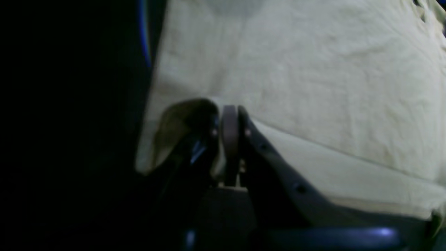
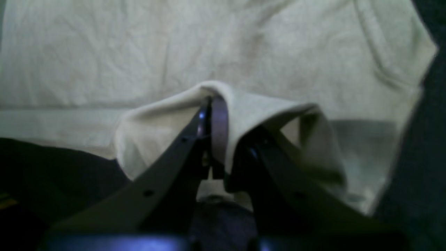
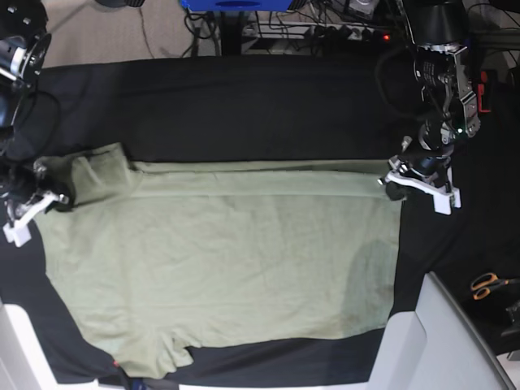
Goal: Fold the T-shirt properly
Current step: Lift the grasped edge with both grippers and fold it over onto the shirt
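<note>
The pale sage-green T-shirt (image 3: 219,260) lies spread flat on the black tablecloth (image 3: 244,106), with a narrow band turned over along its far edge. In the base view my left gripper (image 3: 396,185) sits at the shirt's far right corner and my right gripper (image 3: 55,198) at its far left corner by a sleeve. Seen from the left wrist, the left gripper (image 1: 230,116) is shut, the T-shirt (image 1: 313,87) edge curling beside its fingers. Seen from the right wrist, the right gripper (image 2: 216,104) is shut on a raised fold of the T-shirt (image 2: 139,52) draped over its tips.
Orange-handled scissors (image 3: 487,284) lie on the cloth at the right edge. A pale grey panel (image 3: 443,341) rises at the near right corner, and a white edge (image 3: 20,349) shows at the near left. Cables and a blue frame (image 3: 236,5) sit behind the table.
</note>
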